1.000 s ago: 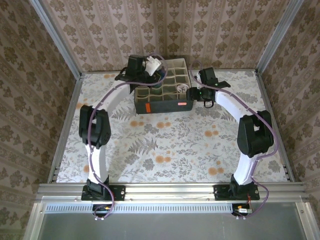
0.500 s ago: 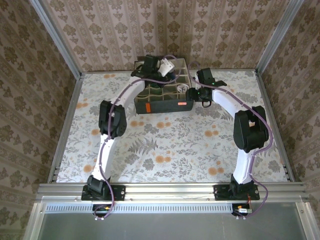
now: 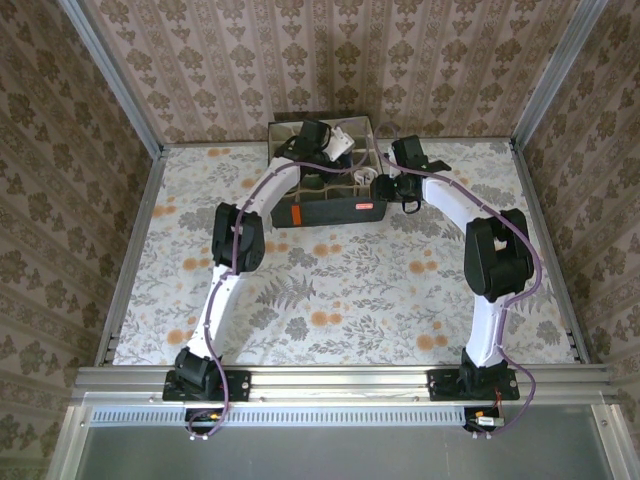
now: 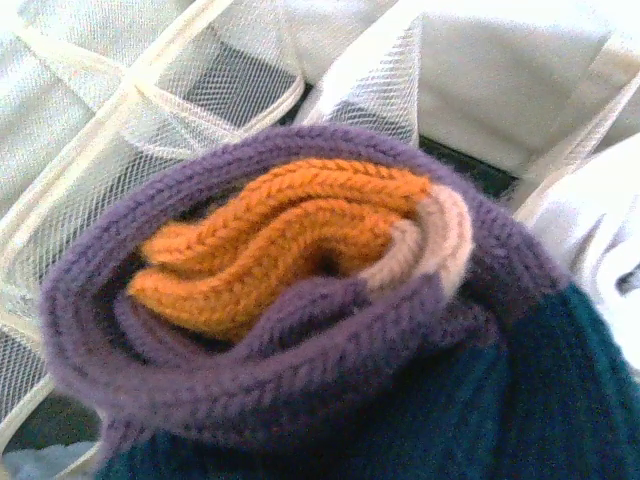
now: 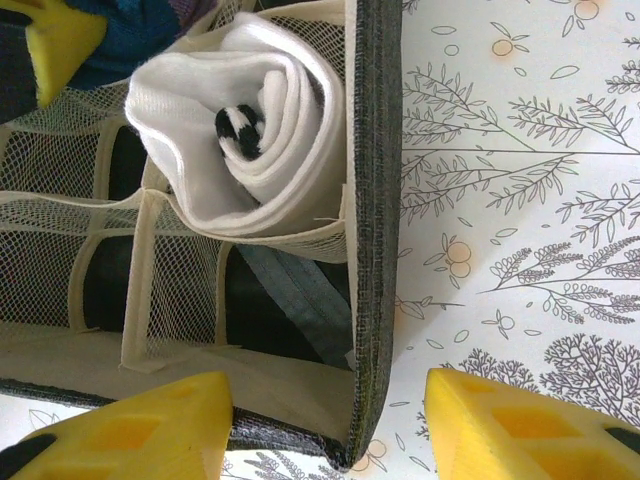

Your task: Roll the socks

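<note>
- Patterned wallpaper closes in three sides of a floral tabletop, and a grey fabric box of mesh compartments sits at its far middle.
- Left hand hangs over the back of the box, clenched on the purple sock roll. The roll is purple outside, with an orange core and a dark blue-green end, and it hangs just above the mesh dividers.
- From the right wrist, one yellow finger of that hand presses against the roll's blue fabric at the box's far cells.
- Right hand is released, with nothing held. Its two yellow fingers stand apart, one on each side of the box's grey side wall near a corner.
- White sock roll, with black stripes at its centre, sits tucked in the compartment against that wall.
- An orange label on the box's front wall has writing too small to read.
</note>
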Tool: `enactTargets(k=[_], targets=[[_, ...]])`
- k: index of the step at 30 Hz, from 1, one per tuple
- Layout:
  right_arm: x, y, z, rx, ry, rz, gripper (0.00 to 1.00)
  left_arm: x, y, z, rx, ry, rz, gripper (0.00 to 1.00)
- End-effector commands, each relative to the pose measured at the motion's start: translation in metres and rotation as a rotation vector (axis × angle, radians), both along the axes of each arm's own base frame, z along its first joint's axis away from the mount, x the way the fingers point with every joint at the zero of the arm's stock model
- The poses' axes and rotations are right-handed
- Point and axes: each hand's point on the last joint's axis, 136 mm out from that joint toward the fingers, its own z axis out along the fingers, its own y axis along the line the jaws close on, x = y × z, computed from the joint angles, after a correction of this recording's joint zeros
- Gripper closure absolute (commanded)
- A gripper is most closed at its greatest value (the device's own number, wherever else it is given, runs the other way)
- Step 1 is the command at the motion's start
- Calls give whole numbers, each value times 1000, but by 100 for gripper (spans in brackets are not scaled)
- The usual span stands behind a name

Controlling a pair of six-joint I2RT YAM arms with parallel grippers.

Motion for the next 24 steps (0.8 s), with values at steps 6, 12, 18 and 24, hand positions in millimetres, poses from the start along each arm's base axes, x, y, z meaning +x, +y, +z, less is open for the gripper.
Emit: enactTargets(k=[6, 12, 18, 24], targets=[[-10, -5, -35, -23, 109, -7, 47, 16, 24, 7, 8, -7, 82, 100], [-10, -3, -35, -12, 107, -5, 47, 1, 9, -9, 40, 22, 14, 100], [-10, -1, -35, 0, 110, 0, 47, -4, -4, -27, 20, 64, 17, 100], [-11, 1, -35, 5, 110, 9, 48, -1, -2, -39, 31, 75, 55, 79]])
